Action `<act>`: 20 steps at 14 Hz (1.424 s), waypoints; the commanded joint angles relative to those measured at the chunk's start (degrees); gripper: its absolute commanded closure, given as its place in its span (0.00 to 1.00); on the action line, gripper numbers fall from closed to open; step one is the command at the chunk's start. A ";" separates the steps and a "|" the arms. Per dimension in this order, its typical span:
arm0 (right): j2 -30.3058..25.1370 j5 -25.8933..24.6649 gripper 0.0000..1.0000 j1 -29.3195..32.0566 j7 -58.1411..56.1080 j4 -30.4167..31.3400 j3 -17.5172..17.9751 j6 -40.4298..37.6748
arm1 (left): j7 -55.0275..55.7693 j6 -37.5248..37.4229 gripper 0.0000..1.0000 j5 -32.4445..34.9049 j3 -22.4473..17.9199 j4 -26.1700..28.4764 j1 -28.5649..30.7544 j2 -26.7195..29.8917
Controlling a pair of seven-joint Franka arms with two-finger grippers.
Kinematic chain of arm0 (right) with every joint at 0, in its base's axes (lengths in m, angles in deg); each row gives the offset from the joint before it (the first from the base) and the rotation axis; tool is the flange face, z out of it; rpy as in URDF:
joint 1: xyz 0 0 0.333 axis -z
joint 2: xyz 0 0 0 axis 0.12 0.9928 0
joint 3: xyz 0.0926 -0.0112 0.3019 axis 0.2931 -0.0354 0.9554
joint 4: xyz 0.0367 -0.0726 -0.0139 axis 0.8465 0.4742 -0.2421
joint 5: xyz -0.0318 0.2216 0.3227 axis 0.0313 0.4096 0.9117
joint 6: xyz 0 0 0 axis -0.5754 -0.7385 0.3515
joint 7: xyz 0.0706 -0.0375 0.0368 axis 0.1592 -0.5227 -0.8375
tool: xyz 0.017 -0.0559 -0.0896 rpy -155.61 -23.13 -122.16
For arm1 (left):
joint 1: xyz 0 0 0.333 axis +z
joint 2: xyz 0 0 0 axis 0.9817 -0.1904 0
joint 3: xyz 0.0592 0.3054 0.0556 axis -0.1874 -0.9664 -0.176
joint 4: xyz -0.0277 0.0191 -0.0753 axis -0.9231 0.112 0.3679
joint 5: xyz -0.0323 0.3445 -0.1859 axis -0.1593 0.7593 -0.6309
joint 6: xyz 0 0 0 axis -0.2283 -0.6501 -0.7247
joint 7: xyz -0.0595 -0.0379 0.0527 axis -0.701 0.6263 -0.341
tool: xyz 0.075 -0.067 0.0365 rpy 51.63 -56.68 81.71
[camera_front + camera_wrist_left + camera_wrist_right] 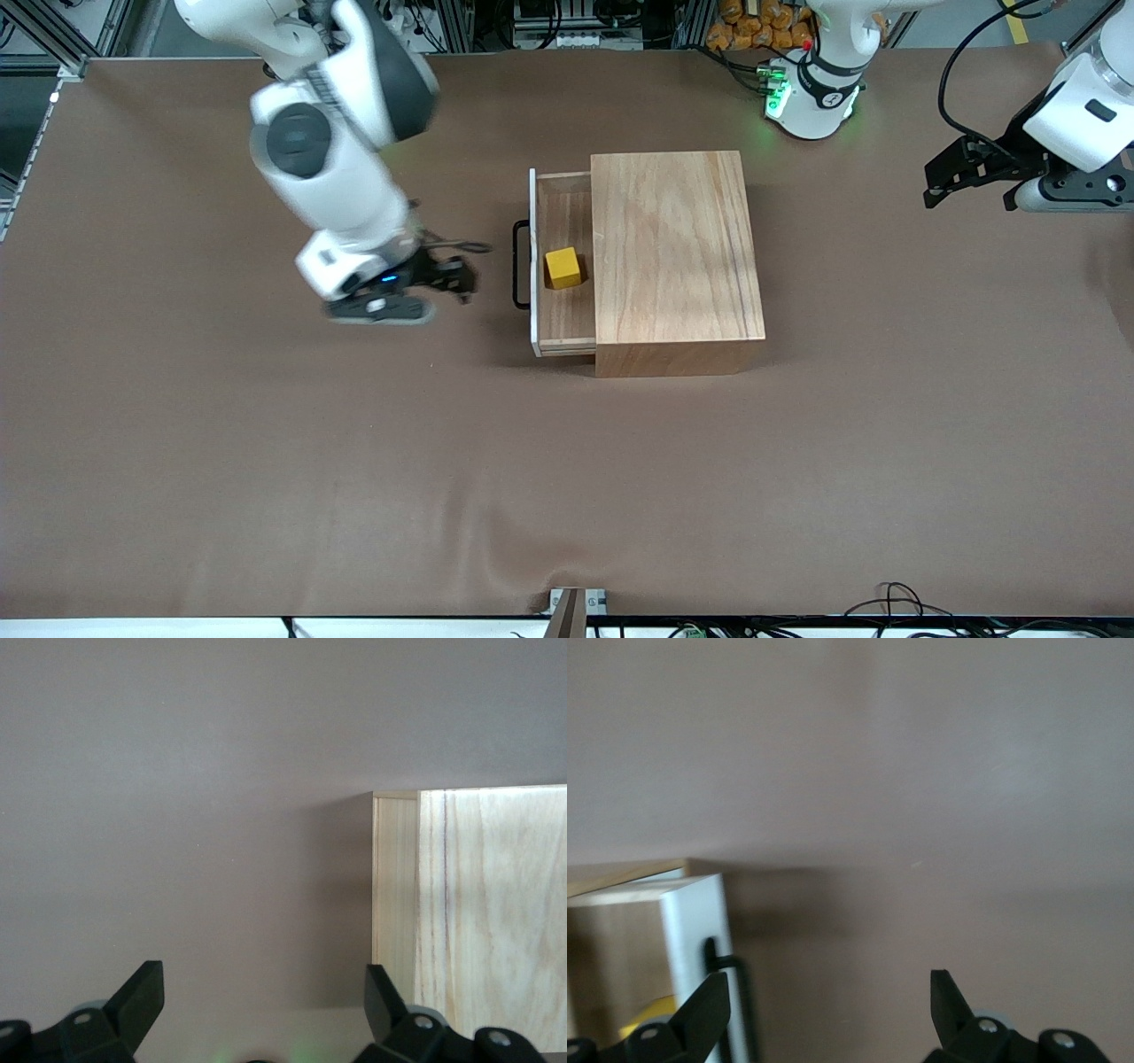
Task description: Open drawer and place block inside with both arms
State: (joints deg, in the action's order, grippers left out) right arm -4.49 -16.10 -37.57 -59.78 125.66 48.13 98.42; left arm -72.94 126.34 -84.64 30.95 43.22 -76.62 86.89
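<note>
The wooden box [678, 257] sits mid-table with its drawer [563, 328] pulled open toward the right arm's end. The yellow block [563, 268] rests inside the drawer; a sliver of it shows in the right wrist view [640, 1024]. The black wire handle [519, 266] is on the pale front panel [700, 948]. My right gripper [447, 276] is open and empty, high above the table in front of the handle. My left gripper [961, 177] is open and empty, held above the table at the left arm's end; its wrist view shows the box's edge [469, 904].
The brown table cover [354, 487] spreads wide around the box. The left arm's green-lit base [811, 93] stands farther from the front camera than the box. Cables lie at the table's near edge [895, 602].
</note>
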 commanded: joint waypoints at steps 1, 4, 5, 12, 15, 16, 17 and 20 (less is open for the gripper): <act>-4.32 -0.21 0.00 9.64 -10.71 1.05 1.15 -4.33 | -0.38 0.04 0.00 0.80 0.39 1.06 0.32 1.41; -8.18 -0.21 0.00 19.57 -23.10 1.05 1.15 -9.42 | -0.38 0.04 0.00 0.80 0.39 0.97 0.49 1.41; -9.76 -0.21 0.00 22.74 -26.89 1.05 1.24 -11.44 | -0.38 -0.05 0.00 0.80 0.39 0.71 0.58 1.33; -17.34 -0.83 0.00 34.36 -33.69 1.05 1.68 -21.30 | -2.05 -0.57 0.00 0.71 -1.27 -2.11 0.84 -0.08; -18.48 -1.35 0.00 34.81 -32.99 -0.70 1.68 -24.64 | -2.05 -0.84 0.00 0.54 -2.68 -4.64 0.76 -0.69; -18.48 -1.88 0.00 34.90 -32.90 -1.40 1.68 -24.73 | -2.05 -1.01 0.00 0.89 -2.68 -5.01 0.67 -1.22; -18.39 -2.49 0.00 34.98 -32.73 -1.67 1.59 -24.65 | -1.96 -1.62 0.00 0.89 -2.77 -5.01 0.75 -1.22; -18.57 -2.58 0.00 35.51 -31.42 -1.76 1.59 -24.91 | -3.62 -1.63 0.00 0.80 -2.77 -5.97 1.46 -1.48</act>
State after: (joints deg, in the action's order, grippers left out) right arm -22.17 -17.75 -3.71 -92.45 124.04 48.42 74.41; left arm -74.35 126.02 -84.64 27.99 39.65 -75.77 86.47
